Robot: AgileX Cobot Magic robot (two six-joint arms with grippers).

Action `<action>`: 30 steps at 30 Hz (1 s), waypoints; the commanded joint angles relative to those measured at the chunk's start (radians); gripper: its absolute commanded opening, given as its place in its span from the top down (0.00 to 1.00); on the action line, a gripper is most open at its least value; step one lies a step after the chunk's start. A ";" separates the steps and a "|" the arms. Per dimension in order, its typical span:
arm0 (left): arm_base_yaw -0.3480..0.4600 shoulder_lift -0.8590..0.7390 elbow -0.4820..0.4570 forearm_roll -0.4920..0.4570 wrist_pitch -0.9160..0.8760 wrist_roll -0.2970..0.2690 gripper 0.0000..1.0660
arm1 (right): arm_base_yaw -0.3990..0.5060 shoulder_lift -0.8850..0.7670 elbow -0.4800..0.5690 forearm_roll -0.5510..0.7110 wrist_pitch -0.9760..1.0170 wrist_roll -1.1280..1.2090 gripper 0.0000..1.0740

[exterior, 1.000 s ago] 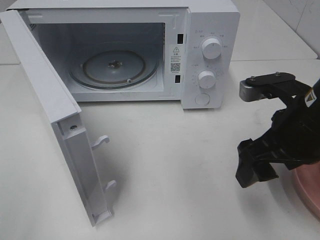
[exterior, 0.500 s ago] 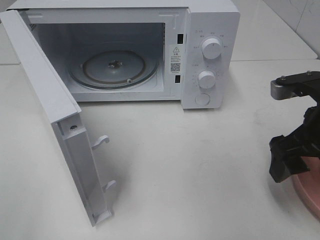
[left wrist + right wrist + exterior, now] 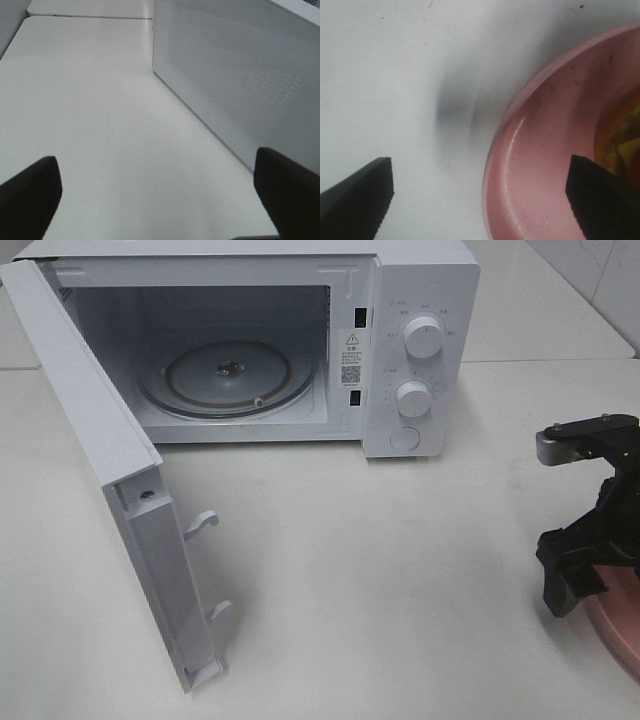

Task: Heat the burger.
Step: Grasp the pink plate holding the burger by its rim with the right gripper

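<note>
Only a sliver of the burger (image 3: 621,137) shows, a golden-brown and yellow edge on the pink plate (image 3: 545,165) in the right wrist view. It is outside the exterior high frame. My right gripper (image 3: 479,167) is open and hangs over the plate's near rim, one finger over the table and the other over the plate's inside. From above, that gripper (image 3: 580,570) sits at the far right edge, just over the plate (image 3: 618,630). My left gripper (image 3: 156,160) is open with nothing between its fingers, and is out of the exterior high view.
The white microwave (image 3: 420,280) stands at the back, its door (image 3: 90,430) swung wide toward the front left. Its glass turntable (image 3: 228,375) is bare. The left wrist view shows the door's perforated panel (image 3: 240,75) beside the white table (image 3: 90,100).
My right gripper has moved to the right and a little lower, from the open table to above the pink plate's rim. The microwave and its door have not moved.
</note>
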 commanded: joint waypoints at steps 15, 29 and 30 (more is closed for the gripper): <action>0.002 -0.018 0.000 -0.001 -0.009 0.000 0.08 | -0.054 0.166 0.001 -0.070 -0.117 0.059 0.19; 0.002 -0.018 0.000 -0.001 -0.009 0.000 0.08 | -0.054 0.240 0.001 -0.052 -0.138 0.076 0.33; 0.002 -0.018 0.000 -0.001 -0.009 0.000 0.08 | -0.054 0.240 0.001 -0.053 -0.138 0.088 0.41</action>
